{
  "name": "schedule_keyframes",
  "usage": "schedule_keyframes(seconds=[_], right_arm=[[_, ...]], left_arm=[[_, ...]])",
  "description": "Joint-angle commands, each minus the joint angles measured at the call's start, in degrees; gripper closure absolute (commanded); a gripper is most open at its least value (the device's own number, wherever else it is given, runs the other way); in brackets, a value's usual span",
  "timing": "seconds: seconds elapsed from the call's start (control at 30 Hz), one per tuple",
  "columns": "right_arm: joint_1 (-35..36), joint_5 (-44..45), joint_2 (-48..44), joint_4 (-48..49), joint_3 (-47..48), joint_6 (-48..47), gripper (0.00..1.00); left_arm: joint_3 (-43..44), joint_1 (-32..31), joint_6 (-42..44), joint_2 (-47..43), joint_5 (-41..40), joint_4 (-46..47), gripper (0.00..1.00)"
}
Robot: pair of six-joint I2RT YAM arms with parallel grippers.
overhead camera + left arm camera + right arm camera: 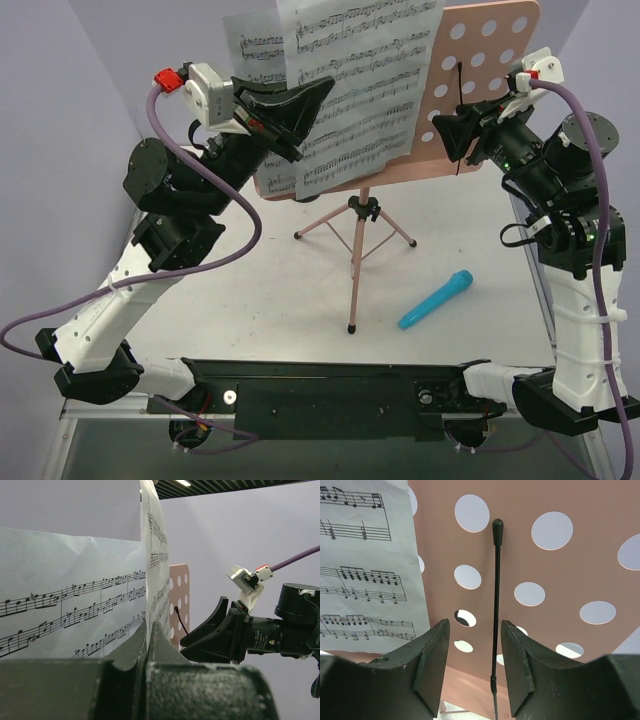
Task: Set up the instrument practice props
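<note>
Left gripper [150, 631] pinches edge of front white printed-music sheet [360, 80] on the pink hole-punched music stand [400, 172] on the counter [250, 300]; only right wrist view shows right gripper [475, 625] spread, black wire page holder [496, 605] between its jaws.

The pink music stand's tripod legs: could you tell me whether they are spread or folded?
Spread. In the top view the thin legs splay outward from the hub, feet apart on the table.

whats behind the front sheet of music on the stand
Behind the front sheet, a second sheet pokes out left and the pink desk right. The desk's left half and any holder there are covered.
</note>
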Motion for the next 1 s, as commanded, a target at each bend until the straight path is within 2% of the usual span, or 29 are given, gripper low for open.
schedule_keyframes(seconds=[0.0,0.13,0.23,0.37,0.6,0.8,0.97], right_arm=[[-0.53,-0.09,-0.08,4.60,2.02,0.52,0.61],[-0.53,0.70,-0.52,5.21,1.15,0.35,0.67],[-0.53,2.02,-1.40,6.00,0.18,0.08,0.83],[-0.53,3.78,-2.28,6.53,-0.88,0.08,0.97],[-0.53,4.40,-3.41,7.15,-2.28,0.08,0.97],[-0.53,6.07,-6.14,14.44,-8.61,2.90,0.94],[-0.53,5.89,-8.77,20.76,-14.49,6.23,0.94]], left_arm=[[0.41,1.01,-1.53,-0.19,0.81,3.90,1.00],[0.32,1.28,-2.23,0.25,1.34,4.69,1.00],[0.23,1.36,-2.67,0.86,2.04,5.22,1.00],[0.50,1.36,-3.11,1.83,2.92,5.57,1.00],[0.94,1.36,-4.60,3.68,3.36,7.06,1.00],[-2.92,1.28,-5.92,4.03,1.52,14.78,1.00],[-2.67,1.19,-6.36,5.61,1.08,16.20,1.00]])
